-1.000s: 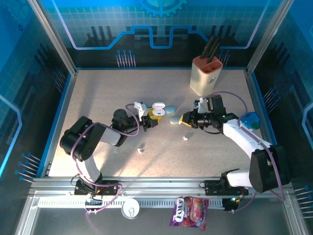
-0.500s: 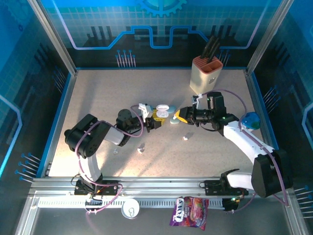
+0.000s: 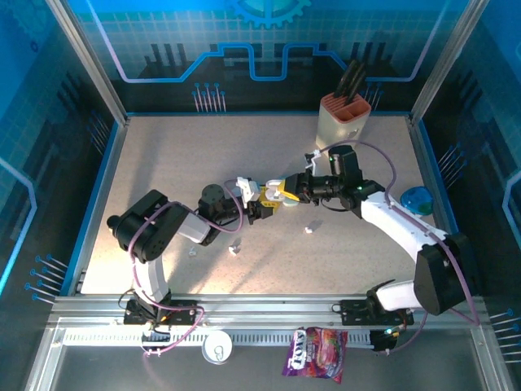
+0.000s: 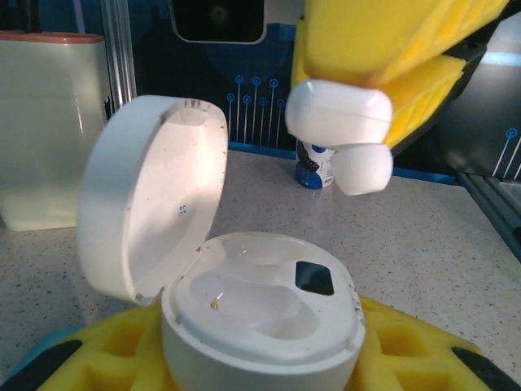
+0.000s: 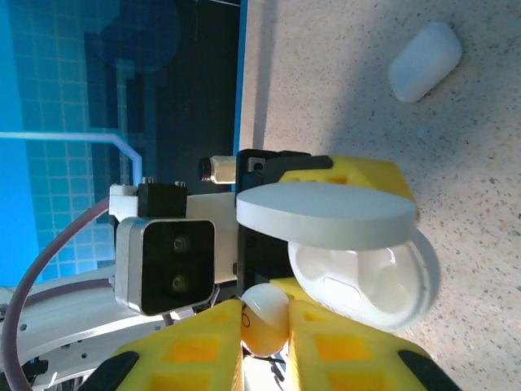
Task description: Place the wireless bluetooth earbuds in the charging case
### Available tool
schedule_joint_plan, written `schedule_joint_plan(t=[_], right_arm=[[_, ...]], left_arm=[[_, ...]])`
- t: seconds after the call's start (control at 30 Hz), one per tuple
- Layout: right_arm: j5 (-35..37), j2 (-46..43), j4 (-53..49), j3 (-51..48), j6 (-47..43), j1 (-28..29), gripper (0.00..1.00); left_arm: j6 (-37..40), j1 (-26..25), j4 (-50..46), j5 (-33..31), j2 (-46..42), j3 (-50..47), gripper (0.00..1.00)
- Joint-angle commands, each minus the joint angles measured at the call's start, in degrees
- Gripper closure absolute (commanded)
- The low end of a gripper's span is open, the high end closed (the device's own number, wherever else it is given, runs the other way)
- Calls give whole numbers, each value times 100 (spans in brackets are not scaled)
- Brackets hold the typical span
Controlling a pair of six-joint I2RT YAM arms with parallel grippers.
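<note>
I am working the insertion itself. The right claw [image 5: 264, 350] is pinching one white earbud [image 4: 340, 114] between its yellow pads, jaws nearly together on that tiny body. It is hanging just above the charging case [image 4: 260, 326] without touching it. The left claw [image 3: 262, 199] is gripping the case low around its base, jaws parted only as far as the case is wide. It is presenting the case with the lid [image 4: 155, 204] hinged up and back and the moulded pockets [image 4: 244, 297] facing the bud.

To do this well, I am thinking about alignment before descent — the bud's rounded end needs to be pointing into its own pocket, not onto the ridge between the two or the dark window [image 4: 313, 277] beside them. In the left wrist view the bud is sitting a little right of the hollows, so I would be sliding it toward the lid side first, then lowering slowly and straight. I am also watching that the right pads are not knocking the raised lid and that the case is not twisting in the left grip. I would be letting go only once the bud is seated. Another loose bud [image 3: 308, 230] is lying on the desk [image 3: 163, 163], waiting its turn.
</note>
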Motion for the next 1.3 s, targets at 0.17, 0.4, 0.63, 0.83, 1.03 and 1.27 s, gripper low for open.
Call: schedule_joint_plan(t=[0.17,0.4,0.63,0.83,1.03,1.27], right_arm=[[201,370,35,329,-207,193,81],[461,370,-203,321,-362,214,81],[855,278,-663,312,-662,258,80],[728,473,-470,332,-574,412,74],[887,270,-786,367,-739,293,61],[1016,-390,-1335,288,-1360,71,46]], left_arm=[[162,-184,159,-193,128,189,71],[136,-237,159,-375,148,203,71],[111,-236,159,-561,161,252,71],[95,-250,159,-592,170,296,71],[73,-247,159,-677,152,239,71],[65,-137,164,-750,137,140,70]])
